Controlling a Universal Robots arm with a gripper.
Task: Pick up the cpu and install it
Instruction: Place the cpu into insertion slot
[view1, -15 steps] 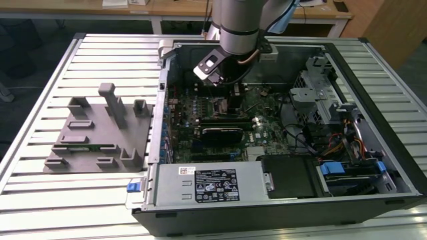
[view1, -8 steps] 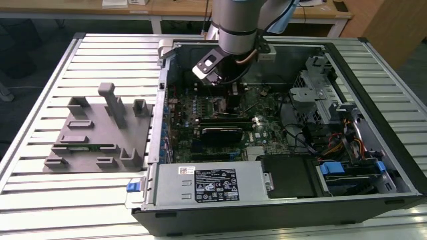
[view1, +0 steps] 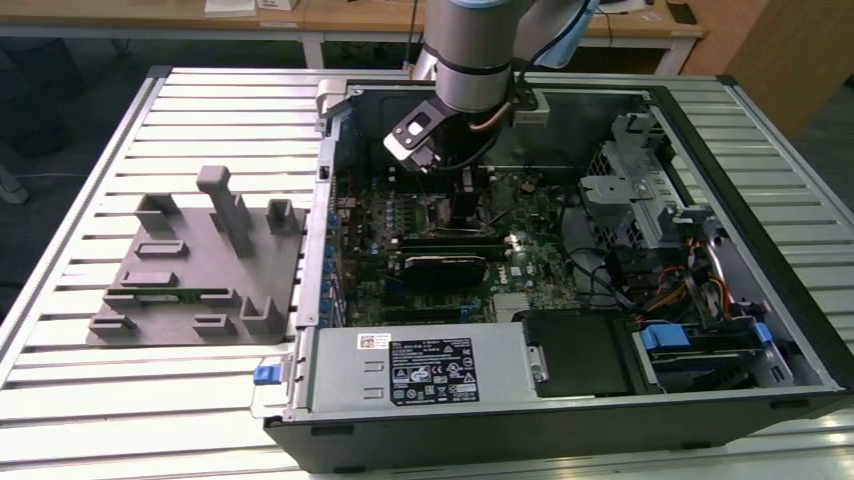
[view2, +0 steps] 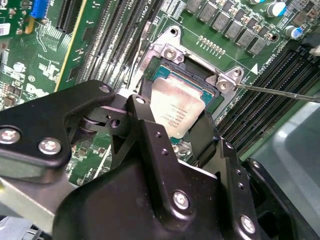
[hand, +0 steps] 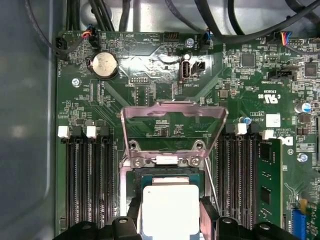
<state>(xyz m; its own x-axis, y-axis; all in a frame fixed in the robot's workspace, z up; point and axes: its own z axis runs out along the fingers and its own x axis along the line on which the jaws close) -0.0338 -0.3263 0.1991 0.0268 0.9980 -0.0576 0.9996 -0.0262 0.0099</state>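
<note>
Exterior view overlooks the case (view1: 534, 425); both wrist views closely face the cpu (view2: 177, 107) (hand: 170, 207).

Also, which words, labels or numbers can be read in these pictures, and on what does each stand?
Nothing can be quoted with confidence.
Label on the power supply: print too small to read.
Lid of the cpu: faint engraved lines, too blurred.
Motherboard: white markings, too small to read surely.

An open computer case (view1: 561, 430) lies on the slatted worktop (view1: 200, 110), a grey tray (view1: 200, 270) just beside it on the exterior view's left. In the first wrist view a coin battery (hand: 105, 65) sits on the green motherboard (hand: 150, 92).
</note>
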